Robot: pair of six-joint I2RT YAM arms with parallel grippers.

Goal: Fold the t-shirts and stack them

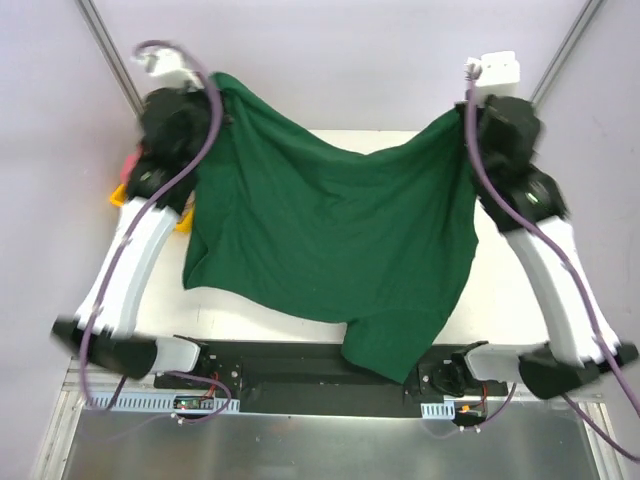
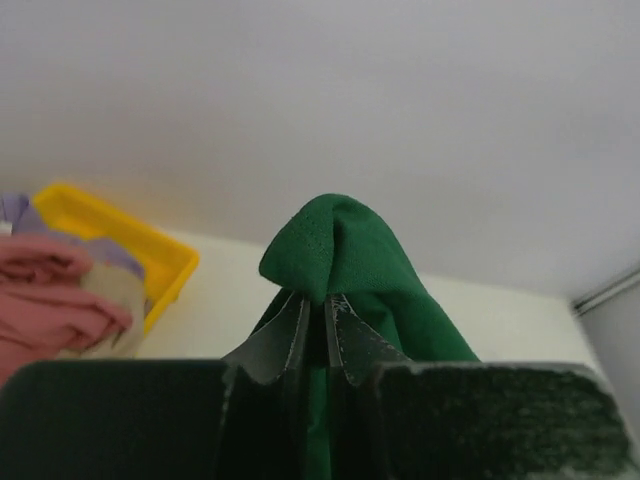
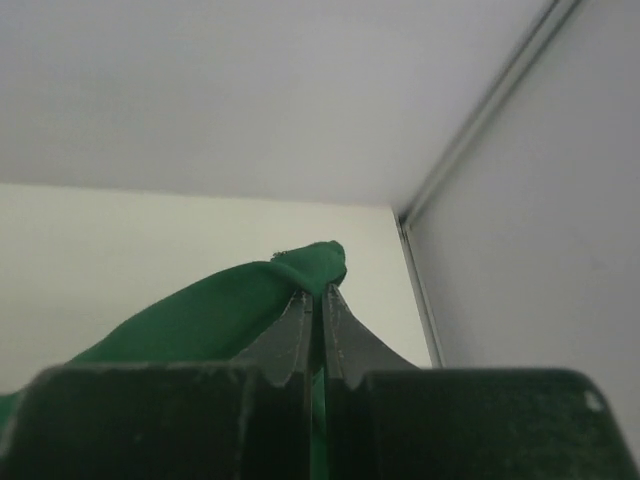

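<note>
The dark green t-shirt (image 1: 330, 230) hangs spread between my two raised grippers, sagging in the middle, its lower end draped over the near table edge. My left gripper (image 1: 218, 100) is shut on its upper left corner; the left wrist view shows the cloth (image 2: 335, 250) bunched over the closed gripper (image 2: 317, 298). My right gripper (image 1: 466, 115) is shut on the upper right corner; the right wrist view shows the cloth (image 3: 240, 300) pinched by the gripper (image 3: 318, 292). The pink t-shirt (image 2: 50, 300) and a beige one (image 2: 115, 290) lie in the yellow tray.
The yellow tray (image 2: 150, 250) stands at the far left of the table, mostly hidden behind my left arm in the top view (image 1: 120, 193). The white table (image 1: 500, 300) shows around the shirt. A metal frame post (image 3: 480, 130) runs at the right.
</note>
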